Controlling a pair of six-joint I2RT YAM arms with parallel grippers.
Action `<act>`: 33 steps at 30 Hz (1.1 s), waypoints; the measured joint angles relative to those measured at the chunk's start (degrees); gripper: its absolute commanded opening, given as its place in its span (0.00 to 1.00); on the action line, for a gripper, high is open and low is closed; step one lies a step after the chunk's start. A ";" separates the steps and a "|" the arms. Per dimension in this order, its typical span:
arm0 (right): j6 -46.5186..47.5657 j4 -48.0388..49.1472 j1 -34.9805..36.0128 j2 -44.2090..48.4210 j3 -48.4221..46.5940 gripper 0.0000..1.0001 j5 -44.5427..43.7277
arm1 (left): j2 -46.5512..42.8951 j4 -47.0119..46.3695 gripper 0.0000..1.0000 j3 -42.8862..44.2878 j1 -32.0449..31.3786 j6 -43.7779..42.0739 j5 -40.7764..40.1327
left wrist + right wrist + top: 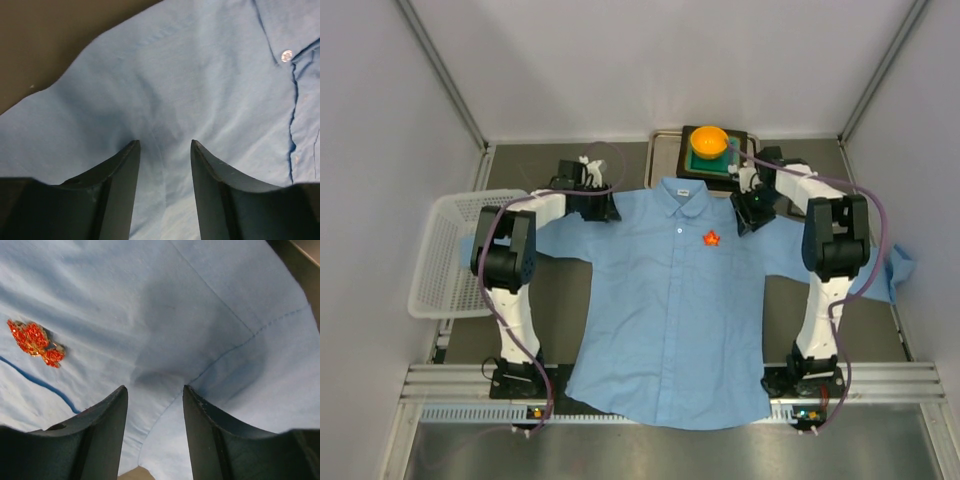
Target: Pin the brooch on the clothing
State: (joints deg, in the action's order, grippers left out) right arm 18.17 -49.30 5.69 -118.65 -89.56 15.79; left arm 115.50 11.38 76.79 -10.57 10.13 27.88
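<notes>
The light blue shirt (pixel 670 310) lies flat on the table, front up, collar at the far side. The small red-orange brooch (pixel 711 239) sits on its chest, right of the button line; it also shows at the left of the right wrist view (pixel 35 343). My left gripper (pixel 603 212) is open over the shirt's left shoulder (pixel 165 100), nothing between its fingers. My right gripper (pixel 744 216) is open over the right shoulder seam (pixel 220 360), empty, with the brooch off to its left.
An orange bowl (pixel 709 142) sits on a green block on a tray (pixel 665 145) behind the collar. A white basket (pixel 445 255) stands at the left. The right sleeve end (pixel 897 268) hangs near the right wall.
</notes>
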 measured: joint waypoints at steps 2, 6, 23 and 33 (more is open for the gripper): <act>0.31 0.09 1.03 -0.92 -1.33 0.48 -0.72 | 0.39 0.66 0.48 -0.04 0.31 0.17 -1.60; 0.81 -0.39 3.08 -2.21 -3.23 0.48 -2.08 | 0.11 2.16 0.48 0.04 1.70 0.13 -5.55; -1.57 0.48 8.33 -3.87 -5.81 0.49 0.17 | -2.38 8.17 0.52 -0.07 9.66 -4.24 -14.34; -1.77 0.46 7.98 -3.76 -5.81 0.53 -0.07 | -5.09 4.79 0.54 -0.72 1.27 -4.46 -2.86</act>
State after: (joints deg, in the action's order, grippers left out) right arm 16.40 -48.84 13.67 -122.41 -95.37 15.73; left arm 110.41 16.16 76.07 -9.30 5.67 25.02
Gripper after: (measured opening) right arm 0.504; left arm 0.538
